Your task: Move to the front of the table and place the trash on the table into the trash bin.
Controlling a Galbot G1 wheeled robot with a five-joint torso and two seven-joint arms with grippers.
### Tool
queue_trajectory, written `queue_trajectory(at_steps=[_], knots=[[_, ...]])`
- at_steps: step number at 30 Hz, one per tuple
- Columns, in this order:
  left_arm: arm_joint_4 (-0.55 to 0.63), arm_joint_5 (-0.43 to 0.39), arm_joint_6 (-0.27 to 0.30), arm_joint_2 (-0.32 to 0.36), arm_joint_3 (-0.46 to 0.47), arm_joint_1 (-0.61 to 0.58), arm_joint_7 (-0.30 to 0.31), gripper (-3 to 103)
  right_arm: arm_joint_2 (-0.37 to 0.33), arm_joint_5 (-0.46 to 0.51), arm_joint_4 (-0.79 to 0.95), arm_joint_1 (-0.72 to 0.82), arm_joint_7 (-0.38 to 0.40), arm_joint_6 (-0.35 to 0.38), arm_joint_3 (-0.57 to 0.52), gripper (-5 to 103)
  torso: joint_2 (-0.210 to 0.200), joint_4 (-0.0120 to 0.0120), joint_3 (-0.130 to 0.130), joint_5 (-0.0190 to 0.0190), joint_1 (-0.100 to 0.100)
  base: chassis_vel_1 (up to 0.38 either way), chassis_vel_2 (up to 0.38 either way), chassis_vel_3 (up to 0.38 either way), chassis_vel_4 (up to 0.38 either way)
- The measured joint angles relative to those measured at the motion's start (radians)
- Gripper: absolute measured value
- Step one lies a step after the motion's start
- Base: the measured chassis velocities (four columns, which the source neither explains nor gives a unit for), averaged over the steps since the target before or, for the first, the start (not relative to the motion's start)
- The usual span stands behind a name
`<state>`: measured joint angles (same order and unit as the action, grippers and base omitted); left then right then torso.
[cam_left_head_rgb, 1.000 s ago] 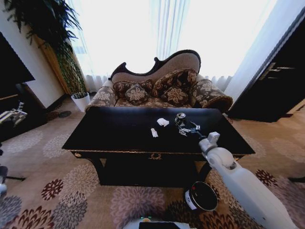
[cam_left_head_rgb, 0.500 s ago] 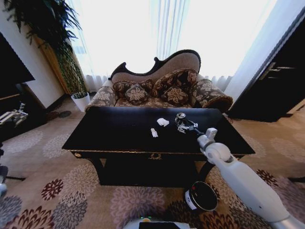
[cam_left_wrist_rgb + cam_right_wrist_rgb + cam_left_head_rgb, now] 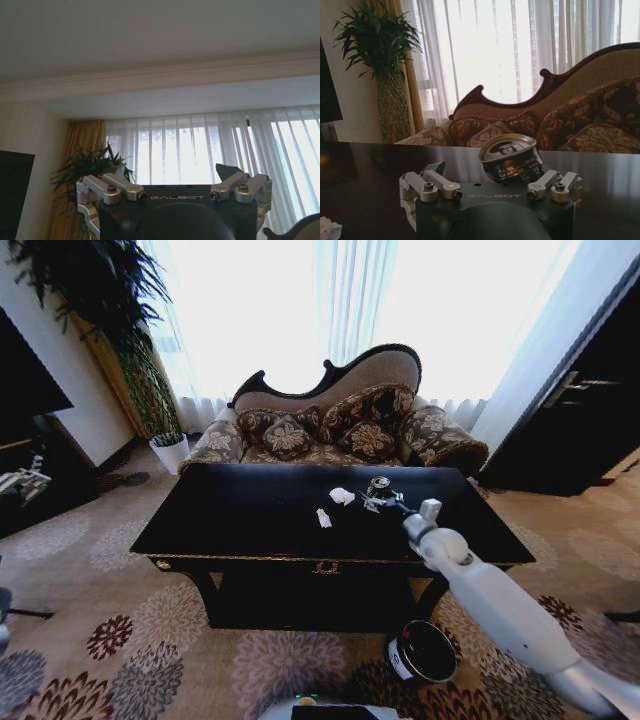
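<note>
Now head view: black counter (image 3: 250, 525) with gold trim in front of patterned sofa (image 3: 340, 425). Right arm stretched over counter's right half, right end effector (image 3: 377, 502) at the can (image 3: 379, 485), touching or just short of it, cannot tell which; finger spread not readable from this angle. Can upright-ish near counter's back edge, right of centre. Crumpled paper wad (image 3: 342, 496) just left of can, small white scrap (image 3: 323, 518) a bit nearer the front edge, both loose on counter top. Trash bin (image 3: 422, 652) on carpet below counter's front right corner, beside right arm, mouth facing up, white label on its side. White plant pot (image 3: 170, 452) with tall plant at far left by curtain. Left end effector (image 3: 22, 484) at far left edge, raised, well apart from counter.

Left wrist view: left end effector (image 3: 174, 186) aimed up at ceiling and curtains, fingers spread wide, nothing between them. Plant (image 3: 90, 172) behind one finger.

Right wrist view: right end effector (image 3: 490, 187) low over counter (image 3: 370, 165), fingers spread wide. Can (image 3: 512, 159) tilted, lid facing camera, sitting between the finger bases and slightly beyond, not clamped. Bit of white paper (image 3: 329, 230) at picture corner. Sofa (image 3: 560, 115) and plant (image 3: 382, 65) behind.
</note>
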<state>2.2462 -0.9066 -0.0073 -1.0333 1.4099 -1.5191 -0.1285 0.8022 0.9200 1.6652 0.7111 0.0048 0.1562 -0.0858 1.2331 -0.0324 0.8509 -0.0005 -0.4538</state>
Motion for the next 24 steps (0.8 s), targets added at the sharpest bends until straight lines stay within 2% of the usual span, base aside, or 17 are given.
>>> queue_trajectory(at_steps=[2,5,7,11,14,17,20,22,23,24], knots=[[-0.001,0.002,0.0,0.0,-0.004,0.001,0.0,100,0.002,-0.005,-0.005,0.0,-0.008,-0.003,0.0,92,0.0,0.0,0.0,0.0001,0.0,0.0,0.0,0.0,0.0],[-0.002,0.008,0.0,0.001,-0.016,0.004,0.0,100,0.011,0.003,-0.009,0.008,-0.033,-0.009,-0.003,77,0.0,-0.0002,0.0,0.0003,0.0,0.0,0.0,0.0,0.0],[-0.002,0.008,0.0,0.003,-0.017,0.005,0.0,100,0.014,0.003,-0.011,0.01,-0.036,-0.01,-0.005,77,0.0,-0.0002,0.0,0.0004,0.0,0.0,0.0,0.0,0.0],[-0.003,0.009,0.001,0.007,-0.018,0.005,0.0,100,0.024,-0.01,-0.021,0.021,-0.045,-0.015,-0.011,55,0.0,-0.0001,0.0,0.0002,0.0,0.0,0.0,0.0,0.0],[-0.002,0.009,0.001,0.008,-0.018,0.004,0.0,100,0.028,-0.012,-0.021,0.027,-0.048,-0.015,-0.017,50,0.0,-0.0001,0.0,0.0003,0.0,0.0,0.0,0.0,0.0],[0.0,0.009,0.001,0.008,-0.018,0.004,0.0,100,0.03,0.011,-0.003,0.048,-0.05,-0.015,-0.03,33,0.0,-0.0002,0.0,0.0003,0.0,0.0,0.0,0.0,0.0],[0.0,0.009,0.001,0.008,-0.019,0.004,0.0,100,0.03,0.025,0.012,0.062,-0.051,-0.014,-0.042,27,0.0,0.0,0.0,0.0002,0.0,0.0,0.0,0.0,0.0],[-0.001,0.008,0.001,0.009,-0.019,0.005,0.0,100,0.028,0.028,0.022,0.08,-0.053,-0.014,-0.054,16,0.0,0.0,0.0,0.0002,0.0,0.0,0.0,0.0,0.0],[-0.001,0.008,0.001,0.009,-0.019,0.005,0.0,100,0.028,0.028,0.022,0.08,-0.053,-0.014,-0.054,16,0.0,0.0,0.0,0.0002,0.0,0.0,0.0,0.0,0.0],[-0.001,0.006,0.001,0.01,-0.017,0.005,0.0,100,0.027,0.028,0.031,0.098,-0.055,-0.014,-0.067,11,0.0,0.0,0.0,0.0001,0.0,0.0,0.0,0.0,0.0]])
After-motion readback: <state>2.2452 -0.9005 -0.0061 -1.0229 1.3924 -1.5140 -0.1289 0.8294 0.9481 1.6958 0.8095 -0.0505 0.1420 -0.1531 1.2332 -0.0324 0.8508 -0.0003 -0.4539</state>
